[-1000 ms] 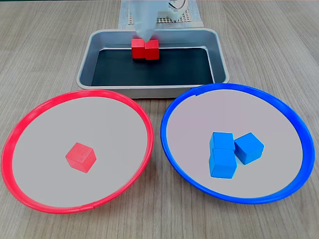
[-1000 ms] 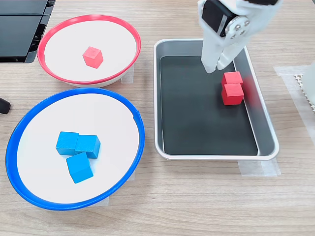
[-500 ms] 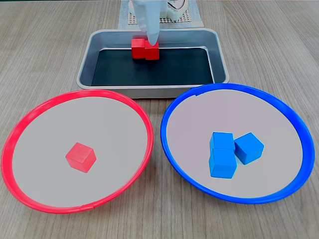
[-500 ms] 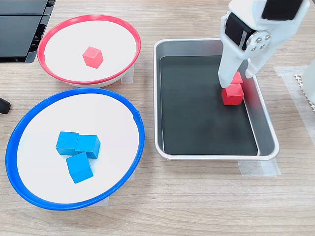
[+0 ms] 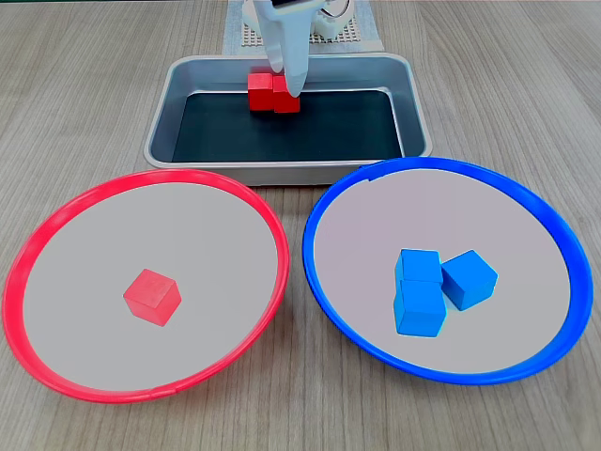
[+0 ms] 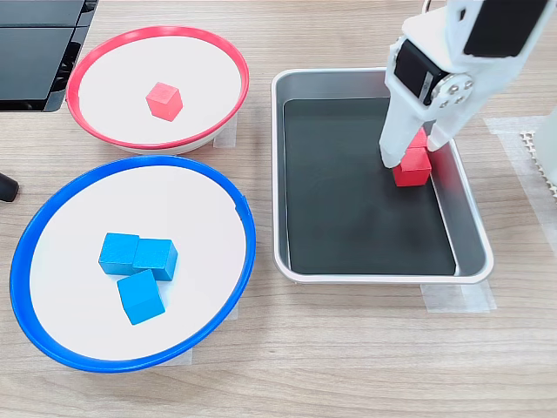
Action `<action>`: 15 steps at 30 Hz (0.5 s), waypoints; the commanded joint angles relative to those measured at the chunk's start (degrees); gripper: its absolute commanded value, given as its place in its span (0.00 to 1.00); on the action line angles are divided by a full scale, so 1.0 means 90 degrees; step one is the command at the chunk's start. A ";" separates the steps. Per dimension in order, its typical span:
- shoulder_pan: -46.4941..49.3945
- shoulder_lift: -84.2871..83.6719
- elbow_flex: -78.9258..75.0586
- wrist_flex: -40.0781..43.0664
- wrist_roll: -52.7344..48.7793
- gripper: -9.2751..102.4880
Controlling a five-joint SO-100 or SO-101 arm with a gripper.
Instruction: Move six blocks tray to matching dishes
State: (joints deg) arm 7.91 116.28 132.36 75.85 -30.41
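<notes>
The gripper reaches down into the tray, fingers spread around one red block of two touching; grip unclear.

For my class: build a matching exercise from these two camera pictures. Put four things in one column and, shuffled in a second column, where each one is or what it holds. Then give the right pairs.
Things
1. red-rimmed dish
2. blue-rimmed dish
3. tray
4. gripper

Places or states
A. holds three blue blocks
B. down over the two red blocks in the tray
C. holds one red block
D. holds two red blocks side by side

Pairs: 1-C, 2-A, 3-D, 4-B
</notes>
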 commanded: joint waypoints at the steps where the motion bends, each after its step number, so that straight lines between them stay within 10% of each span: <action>1: -0.0039 0.0088 0.0029 -0.0049 -0.0020 0.25; 15: -0.0117 0.0088 0.0420 -0.1152 0.0430 0.23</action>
State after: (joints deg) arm 7.12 116.37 136.05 68.38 -28.39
